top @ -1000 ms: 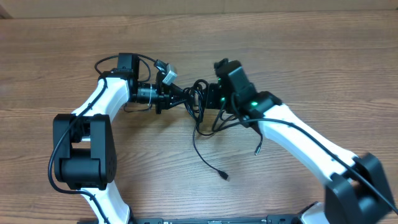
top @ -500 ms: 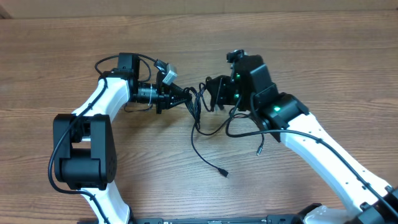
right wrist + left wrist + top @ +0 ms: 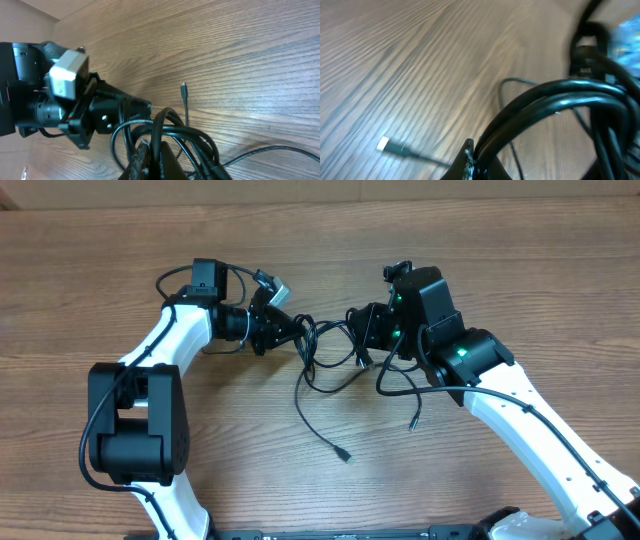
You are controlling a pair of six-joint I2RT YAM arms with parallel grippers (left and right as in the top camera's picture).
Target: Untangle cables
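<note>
The wood-grain table (image 3: 520, 270) bears the cables (image 3: 318, 370) near its centre. One plug (image 3: 343, 455) lies toward six o'clock, a second plug (image 3: 410, 423) toward four o'clock.

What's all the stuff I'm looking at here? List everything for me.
cables: several, exact count unclear, black, bunched between the two grippers, loose ends trailing on the table
table: one, brown wood grain, under everything
left gripper: one, black, shut on the cables
right gripper: one, black, shut on the cables
left arm: one, white and black
right arm: one, white and black
</note>
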